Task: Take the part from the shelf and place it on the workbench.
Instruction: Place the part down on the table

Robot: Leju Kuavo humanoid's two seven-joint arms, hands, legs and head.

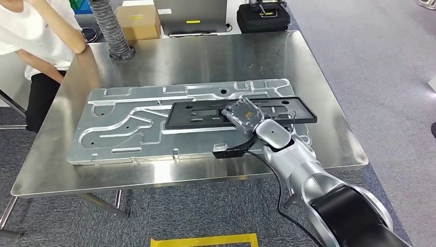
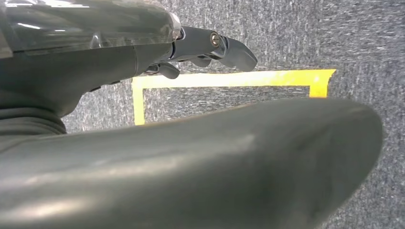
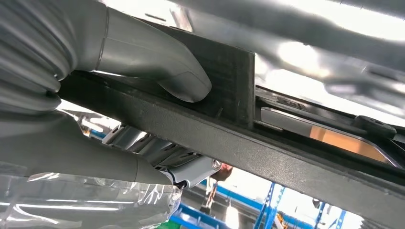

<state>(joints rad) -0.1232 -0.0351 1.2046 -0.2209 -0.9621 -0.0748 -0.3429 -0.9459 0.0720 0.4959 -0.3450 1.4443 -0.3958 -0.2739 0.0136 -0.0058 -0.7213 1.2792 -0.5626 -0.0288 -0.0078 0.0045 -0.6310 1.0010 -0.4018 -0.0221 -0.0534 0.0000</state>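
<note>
On the bench (image 1: 319, 77): big silver plate (image 1: 128, 128) lying flat, and the black part (image 1: 205, 114) is held just above it.
Right hand (image 1: 243, 114): gripping the black part's near edge, thumb (image 3: 157, 67) pressed on one face, fingers (image 3: 162, 152) clamped over the top.
Left hand (image 2: 210, 47): hanging over grey carpet and yellow floor tape (image 2: 229, 80), fingers curled in, holding nothing.
Far corner: a person (image 1: 36, 36) leans on the bench.

Head view bright, evenly lit from overhead, sharp | broad soft glare on steel workbench (image 1: 319, 128) and silver plate (image 1: 128, 128), shadows faint | left wrist view dimmer, near dark surfaces blurred, yellow floor tape (image 2: 229, 79) fairly sharp | right wrist view backlit, highlights blown out, black part (image 3: 267, 152) underexposed, background defocused
</note>
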